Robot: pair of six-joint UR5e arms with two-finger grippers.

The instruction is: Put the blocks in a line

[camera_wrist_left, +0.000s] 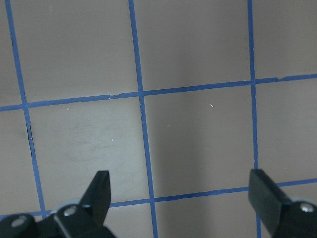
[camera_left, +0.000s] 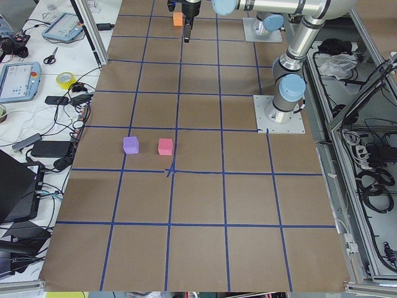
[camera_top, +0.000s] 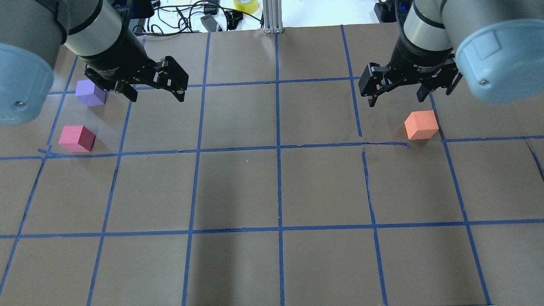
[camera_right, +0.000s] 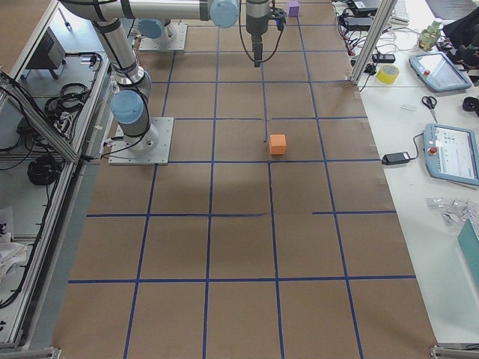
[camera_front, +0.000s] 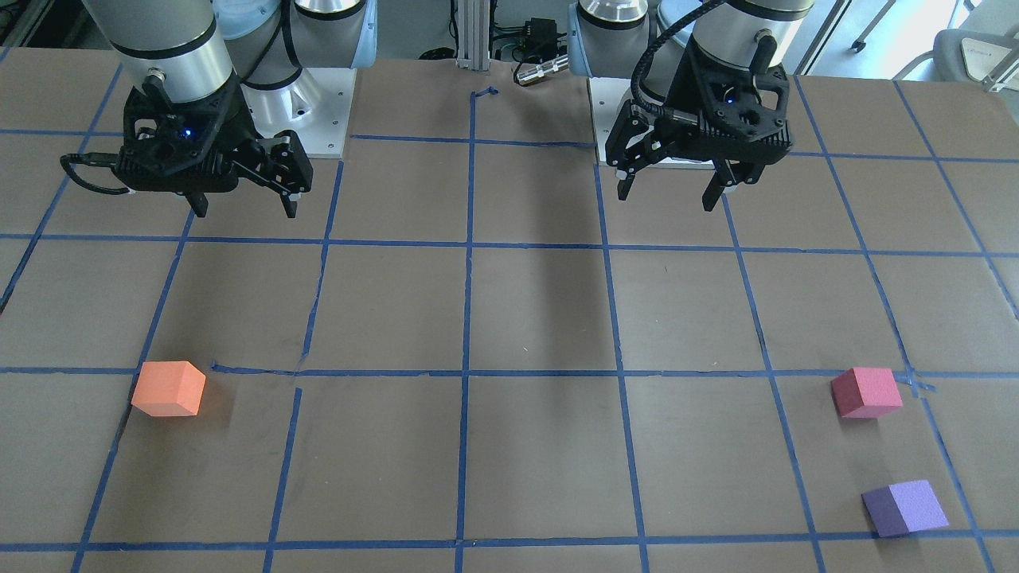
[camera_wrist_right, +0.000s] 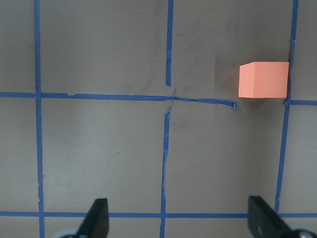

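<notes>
- The left arm and the right arm sit closest to the overhead lens. Their blue-capped joints fill the upper corners of that view.
- The worktop is brown and flat, divided into squares by blue tape lines.
- The left end effector hangs above the worktop on the robot's left side. It is released, with its fingers spread wide. Its wrist view shows only bare worktop and tape between them.
- The right end effector hangs above the worktop on the robot's right side, likewise released and empty.
- The orange block lies on the worktop at the robot's right, near the right end effector but apart from it. In the right wrist view it sits ahead of the fingers, just beside a tape line.
- The pinkish-red block lies at the robot's left, close to a tape crossing, with nothing touching it.
- The purple block lies near the pinkish-red block but apart from it, farther from the robot's base. Both are well apart from the orange block.
</notes>
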